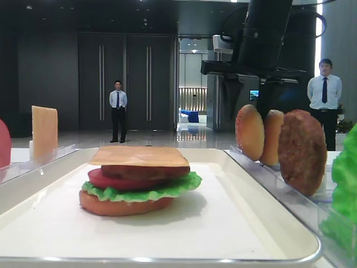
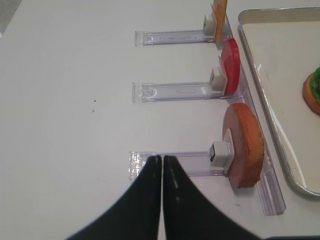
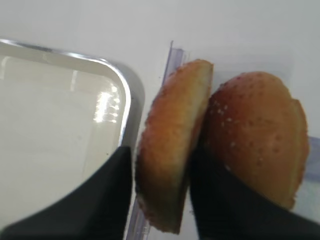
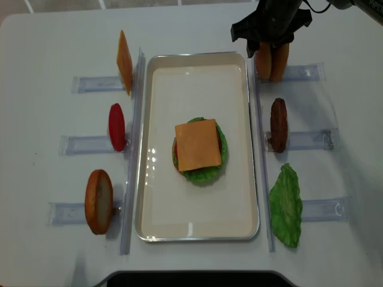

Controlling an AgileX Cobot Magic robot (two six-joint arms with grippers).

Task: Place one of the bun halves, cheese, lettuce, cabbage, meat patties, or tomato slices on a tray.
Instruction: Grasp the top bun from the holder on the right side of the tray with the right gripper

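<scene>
Right wrist: bun half (image 3: 170, 150) stands between the right gripper's (image 3: 162, 195) fingers (image 3: 112, 185).

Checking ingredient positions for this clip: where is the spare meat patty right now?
In the overhead view the meat patty stands on edge in the middle clear rack right of the tray, between the two buns behind and the lettuce in front.

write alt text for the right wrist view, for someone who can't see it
The right pincer straddles a seeded bun half standing on edge in a clear rack, one dark finger on each side. A second seeded bun stands just right of it, and the corner of the cream tray lies to the left on a white table.
</scene>
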